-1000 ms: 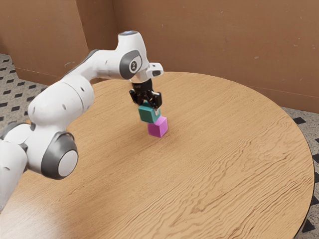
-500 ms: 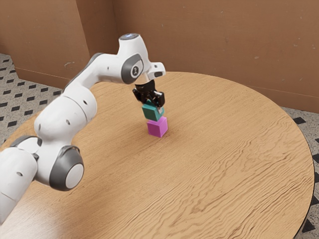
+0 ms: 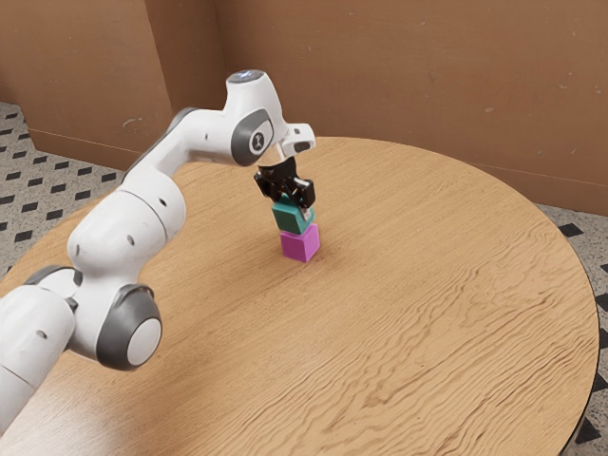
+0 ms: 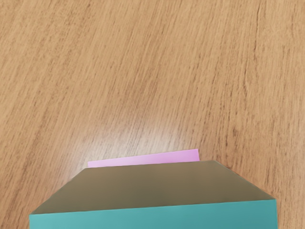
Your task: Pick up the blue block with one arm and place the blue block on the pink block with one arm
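You are at the placing step: your tool (image 3: 289,199) grips the blue-green block (image 3: 293,218), which appears to rest right on top of the pink block (image 3: 300,244). Next, loosen the grip gently and lift straight up off the pink block.

Exterior camera: raised, beside arm (image 3: 142,214), looks obliquely down across round wooden table (image 3: 446,323). Mid-range; most of arm, most of tabletop, brown walls (image 3: 427,76) in frame. Wrist camera: on hand, faces down at tabletop, very close. Shared: teal block (image 3: 291,218) on pink block (image 3: 300,243), wood just around them.
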You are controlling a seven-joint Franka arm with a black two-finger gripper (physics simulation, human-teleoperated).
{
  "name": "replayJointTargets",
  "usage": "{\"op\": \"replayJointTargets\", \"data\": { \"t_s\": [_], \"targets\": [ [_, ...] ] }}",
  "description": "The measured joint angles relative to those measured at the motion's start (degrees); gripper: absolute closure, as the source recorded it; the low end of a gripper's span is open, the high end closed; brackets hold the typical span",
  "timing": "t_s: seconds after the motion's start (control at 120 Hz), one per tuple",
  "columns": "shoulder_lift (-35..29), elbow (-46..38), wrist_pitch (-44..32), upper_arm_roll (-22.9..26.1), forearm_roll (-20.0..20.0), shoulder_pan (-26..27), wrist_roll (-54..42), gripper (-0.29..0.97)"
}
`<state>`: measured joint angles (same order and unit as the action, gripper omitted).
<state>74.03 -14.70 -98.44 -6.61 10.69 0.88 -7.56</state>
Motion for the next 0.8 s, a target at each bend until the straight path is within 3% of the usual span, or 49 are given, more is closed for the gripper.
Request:
{"op": "replayJointTargets", "data": {
  "t_s": [0.233,0.55,0.617,0.7,0.8],
  "targets": [
    [0.04,0.0,-0.02,0.56,0.01,-0.05,-0.1,0.33],
    [-0.41,-0.06,0.21,1.41,0.27,-0.67,-0.3,0.09],
    [-6.48,-4.06,1.05,4.2,-2.2,-0.27,-0.3,0.07],
    [-20.5,-20.44,0.67,4.81,-5.2,0.09,-0.26,0.05],
    [-32.39,-36.82,-0.17,4.58,-6.95,0.02,0.17,0.04]
  ]
}}
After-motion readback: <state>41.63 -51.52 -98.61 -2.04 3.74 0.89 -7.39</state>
